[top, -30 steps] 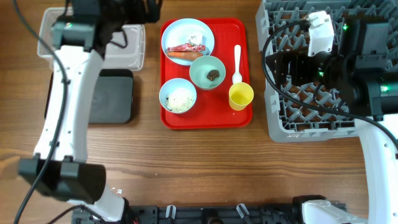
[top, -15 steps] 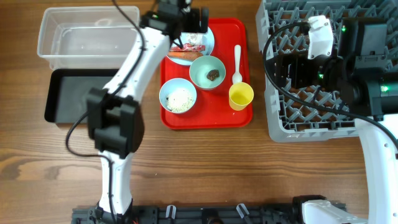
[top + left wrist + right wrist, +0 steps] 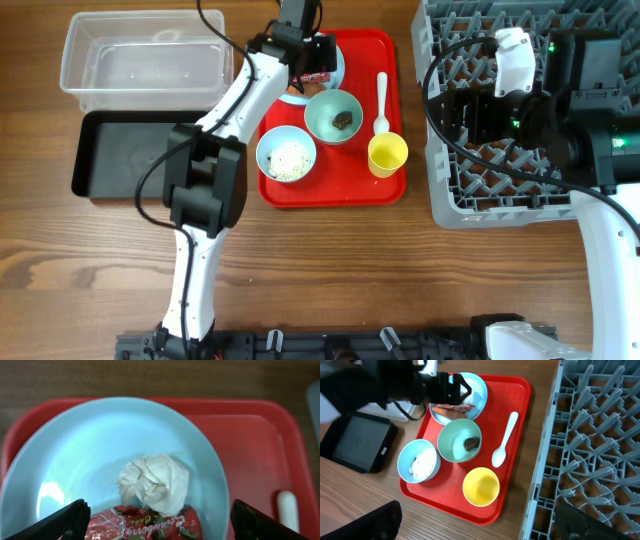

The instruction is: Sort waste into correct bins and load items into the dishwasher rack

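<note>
Overhead, the left claw (image 3: 308, 58) hangs over the far end of the red tray (image 3: 390, 50), by the far edge of the tabletop (image 3: 400, 280). The grey rack (image 3: 450, 200) fills the right edge.

Left wrist: claw released, fingers (image 3: 70, 517) wide, white tissue (image 3: 155, 482) touching the red wrapper (image 3: 142, 524) on the plate (image 3: 90, 450).

Right wrist: right claw (image 3: 480, 510) released too, looking down on the yellow cup (image 3: 481, 486).

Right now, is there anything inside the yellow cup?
No, the yellow cup stands empty on the red tray, with only its bare yellow bottom showing inside.
</note>
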`<state>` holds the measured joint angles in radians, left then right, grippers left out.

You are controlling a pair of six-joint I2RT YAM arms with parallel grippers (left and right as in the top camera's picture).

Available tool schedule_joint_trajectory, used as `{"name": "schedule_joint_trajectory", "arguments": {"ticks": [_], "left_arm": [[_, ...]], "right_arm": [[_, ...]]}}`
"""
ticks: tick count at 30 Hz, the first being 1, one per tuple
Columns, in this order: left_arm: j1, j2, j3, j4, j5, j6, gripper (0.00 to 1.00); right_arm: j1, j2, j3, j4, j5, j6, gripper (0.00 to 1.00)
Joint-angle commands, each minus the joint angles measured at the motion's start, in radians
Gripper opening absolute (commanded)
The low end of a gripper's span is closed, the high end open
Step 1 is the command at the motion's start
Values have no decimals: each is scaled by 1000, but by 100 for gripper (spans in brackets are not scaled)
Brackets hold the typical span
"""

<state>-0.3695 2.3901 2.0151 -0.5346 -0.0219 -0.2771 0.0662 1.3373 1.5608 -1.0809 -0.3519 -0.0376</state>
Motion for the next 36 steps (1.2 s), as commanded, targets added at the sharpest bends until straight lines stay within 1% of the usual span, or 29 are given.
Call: {"name": "schedule_joint_trajectory", "arguments": {"ticks": [1, 8, 9, 10, 12, 13, 15, 16, 17, 18, 20, 24, 28, 32, 36], "left_arm": [[-1, 52, 13, 8, -14, -23, 90], [-1, 98, 13, 24, -14, -23, 89], [-1, 108, 13, 27, -14, -23, 88], [-1, 114, 13, 26, -14, -23, 84], [-1, 122, 13, 27, -14, -23, 68], [-1, 122, 13, 27, -14, -23, 55], [-1, 122, 13, 32, -14, -23, 43], [-1, 122, 13, 39, -14, -23, 32], [-1, 122, 13, 46, -14, -23, 24], [-1, 122, 13, 49, -14, -23, 16], [-1, 121, 13, 52, -14, -23, 4], [-1, 108, 13, 52, -14, -23, 4], [2, 56, 13, 50, -14, -23, 4], [13, -49, 14, 43, -14, -23, 4], [27, -161, 14, -19, -14, -23, 4]], "right_arm": [[-4, 6, 16, -2, -16, 11, 100], [-4, 6, 16, -2, -16, 12, 100], [-4, 6, 16, -2, -16, 12, 100], [-4, 6, 16, -2, -16, 12, 100], [-4, 6, 16, -1, -16, 13, 100], [-4, 6, 16, -1, -16, 13, 100], [-4, 6, 16, -1, -16, 13, 100], [-4, 6, 16, -1, -16, 13, 100], [-4, 6, 16, -1, -16, 14, 100], [-4, 6, 16, -1, -16, 14, 100], [-4, 6, 16, -1, -16, 14, 100], [-4, 6, 16, -1, -16, 14, 100], [-4, 6, 16, -1, -16, 14, 100], [-4, 6, 16, 0, -16, 14, 100], [-4, 6, 16, 0, -15, 13, 100]]}}
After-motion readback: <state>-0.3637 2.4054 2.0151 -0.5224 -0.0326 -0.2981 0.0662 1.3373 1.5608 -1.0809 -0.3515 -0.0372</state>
